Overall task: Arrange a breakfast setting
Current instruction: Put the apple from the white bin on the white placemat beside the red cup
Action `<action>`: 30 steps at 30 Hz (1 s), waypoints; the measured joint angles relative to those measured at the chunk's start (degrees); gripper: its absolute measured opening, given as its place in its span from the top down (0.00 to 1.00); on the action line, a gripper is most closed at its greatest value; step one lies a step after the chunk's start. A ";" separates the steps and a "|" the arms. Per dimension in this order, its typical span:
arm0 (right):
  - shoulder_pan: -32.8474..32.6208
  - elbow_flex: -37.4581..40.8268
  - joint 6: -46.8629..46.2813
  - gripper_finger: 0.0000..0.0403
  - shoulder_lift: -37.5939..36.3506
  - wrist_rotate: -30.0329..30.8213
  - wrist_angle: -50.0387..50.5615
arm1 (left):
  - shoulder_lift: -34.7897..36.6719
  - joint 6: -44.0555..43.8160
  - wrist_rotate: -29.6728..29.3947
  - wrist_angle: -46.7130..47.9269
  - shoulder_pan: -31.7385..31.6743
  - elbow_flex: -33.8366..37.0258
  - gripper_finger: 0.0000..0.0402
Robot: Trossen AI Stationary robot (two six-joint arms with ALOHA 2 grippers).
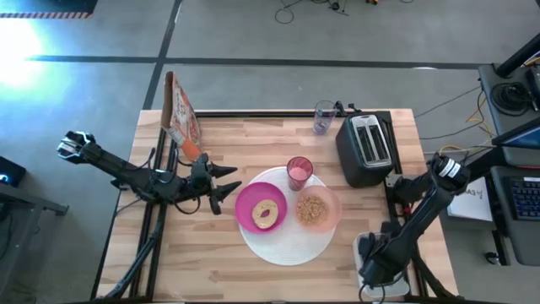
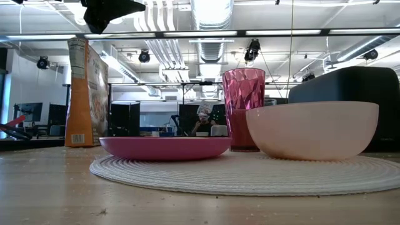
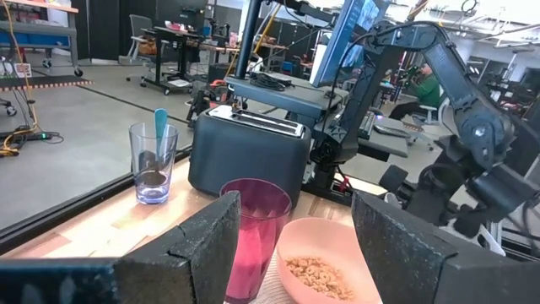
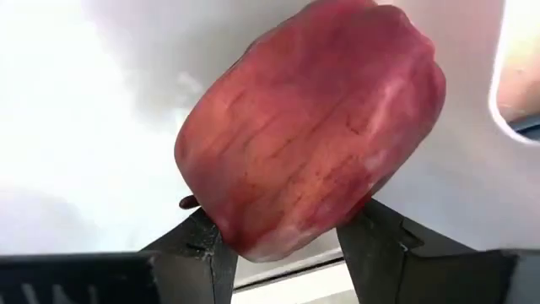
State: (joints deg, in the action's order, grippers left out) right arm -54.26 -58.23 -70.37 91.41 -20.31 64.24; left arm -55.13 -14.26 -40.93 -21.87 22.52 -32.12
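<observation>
A large white round disc (image 1: 287,241) lies at mid-table. On it rest a small magenta plate (image 1: 247,221) with a bagel (image 1: 267,213), a peach bowl (image 1: 334,208) of cereal (image 1: 312,209) and a pink tumbler (image 1: 299,171). My left gripper (image 1: 228,184) is open and empty just left of the plate, pointing toward the tumbler (image 3: 257,236) and the bowl (image 3: 325,262). My right gripper (image 4: 287,241) is at the table's near right corner, shut on a small red fruit (image 4: 312,127). My right gripper pinches the red fruit's lower part (image 4: 253,228) between its two fingers, one on each side. The fruit fills the wrist view in front of the fingers, over a white surface; I cannot tell whether it is lifted clear.
A black toaster (image 1: 367,148) stands at the far right, with a clear glass (image 1: 324,116) to its left. A cereal box (image 1: 180,114) stands at the far left. A white tray (image 1: 361,252) lies under the right arm. A person (image 2: 203,122) shows in the room behind.
</observation>
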 joint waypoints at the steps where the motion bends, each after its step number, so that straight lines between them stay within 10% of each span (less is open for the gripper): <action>1: 0.00 -0.71 -0.16 0.61 -0.52 -0.08 -0.08 | 0.00 0.00 0.00 0.00 0.00 0.00 0.47; 16: 0.02 -9.51 -7.73 0.62 -11.32 3.02 0.28 | 0.00 -0.01 0.00 0.03 -0.02 0.00 0.47; 30: 1.40 -12.12 1.65 0.62 -17.54 43.28 -5.91 | -0.02 0.00 -0.02 0.05 -0.02 0.00 0.47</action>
State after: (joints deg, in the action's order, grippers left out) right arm -52.86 -70.35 -68.72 73.87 22.97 58.33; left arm -55.15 -14.26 -40.95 -21.82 22.50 -32.12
